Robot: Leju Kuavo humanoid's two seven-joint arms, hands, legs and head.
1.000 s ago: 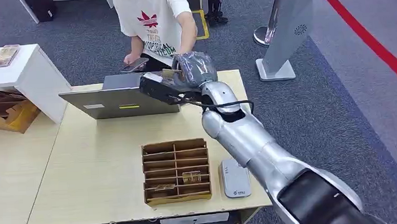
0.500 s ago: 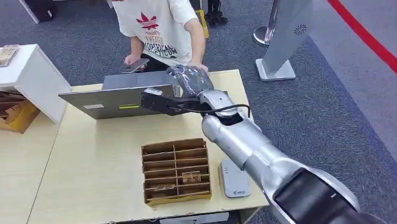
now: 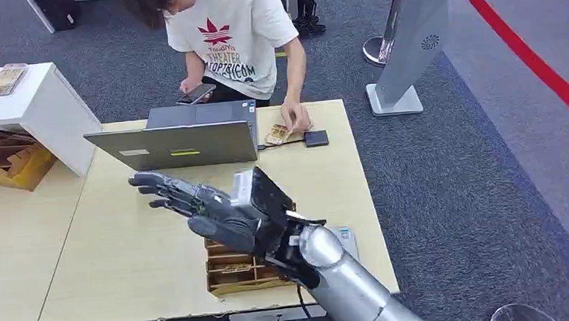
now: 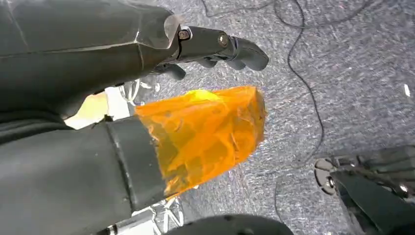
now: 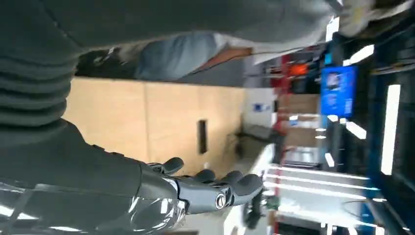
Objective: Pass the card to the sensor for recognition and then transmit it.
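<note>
Low in the frame, the right hand (image 3: 218, 212), fingers spread and apparently empty, is well above the cardboard organizer (image 3: 247, 269).

right arm (image 3: 354, 289): silver shell, dark joint band at the wrist, thin black cable | right hand (image 3: 210, 208): dark grey fingers, grey ribbed cover (clear film over it), small screws at the finger bases | left hand (image 4: 147, 98): grey cover; thumb wrapped in orange film; dark fingers, screw heads
</note>
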